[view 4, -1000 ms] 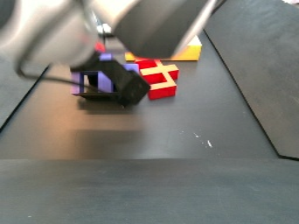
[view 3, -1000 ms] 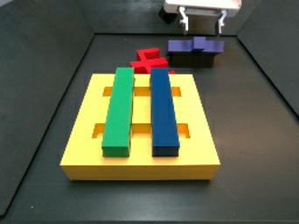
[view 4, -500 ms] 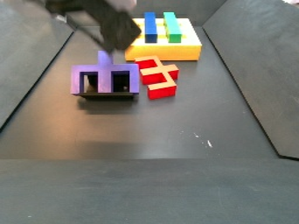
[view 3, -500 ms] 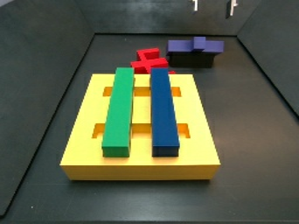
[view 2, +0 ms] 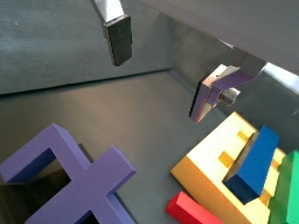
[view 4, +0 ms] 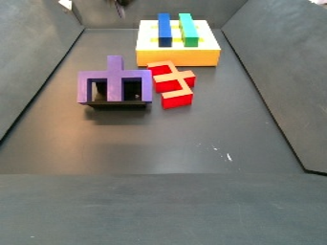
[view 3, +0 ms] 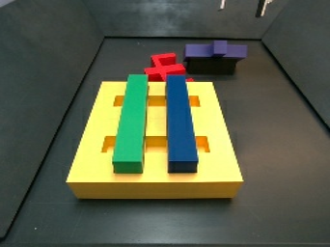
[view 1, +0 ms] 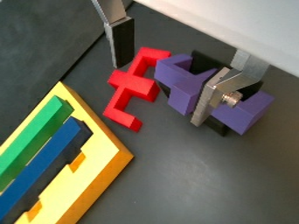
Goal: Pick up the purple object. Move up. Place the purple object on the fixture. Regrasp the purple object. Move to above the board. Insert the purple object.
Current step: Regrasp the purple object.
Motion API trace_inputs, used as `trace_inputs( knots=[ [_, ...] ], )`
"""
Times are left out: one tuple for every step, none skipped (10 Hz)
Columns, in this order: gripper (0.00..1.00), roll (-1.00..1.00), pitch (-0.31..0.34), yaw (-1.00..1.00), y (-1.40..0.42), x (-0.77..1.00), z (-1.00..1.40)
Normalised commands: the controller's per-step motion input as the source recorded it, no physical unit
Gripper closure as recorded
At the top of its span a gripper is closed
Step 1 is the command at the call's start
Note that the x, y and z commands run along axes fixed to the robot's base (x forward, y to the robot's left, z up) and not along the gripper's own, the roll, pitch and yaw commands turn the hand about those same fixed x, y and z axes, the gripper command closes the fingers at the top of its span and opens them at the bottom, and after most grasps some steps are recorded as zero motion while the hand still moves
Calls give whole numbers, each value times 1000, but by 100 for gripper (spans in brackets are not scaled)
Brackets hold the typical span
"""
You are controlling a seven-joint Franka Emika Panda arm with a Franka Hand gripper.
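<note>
The purple object [view 3: 213, 49] rests on top of the black fixture [view 3: 214, 67] at the far end of the floor, free of any grip; both also show in a side view, the purple object [view 4: 115, 83] on the fixture [view 4: 115, 105]. My gripper [view 3: 242, 6] hangs high above them, open and holding nothing, with only its fingertips inside the side view's edge. In both wrist views the gripper [view 1: 163, 68] [view 2: 163, 66] has its fingers wide apart over the purple object [view 1: 176, 80] [view 2: 70, 171]. The yellow board [view 3: 91, 145] lies nearer the front.
A red cross-shaped block [view 3: 162, 66] lies on the floor beside the fixture, between it and the board. A long green bar [view 3: 130, 121] and a long dark-blue bar [view 3: 180, 121] lie across the board's slots. Dark walls rise on both sides.
My gripper has risen up and sideways from the fixture, leaving the purple object lying on it. The arm no longer blocks the side view.
</note>
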Motion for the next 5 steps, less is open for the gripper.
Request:
trace_inputs(
  knots=[
    [0, 1000, 131, 49, -309, 0, 171],
    [0, 1000, 143, 57, -294, 0, 160],
    [0, 1000, 157, 66, -269, 9, 134],
    [0, 1000, 166, 74, -251, 14, 123],
    [0, 1000, 166, 86, -237, 31, 126]
  ],
)
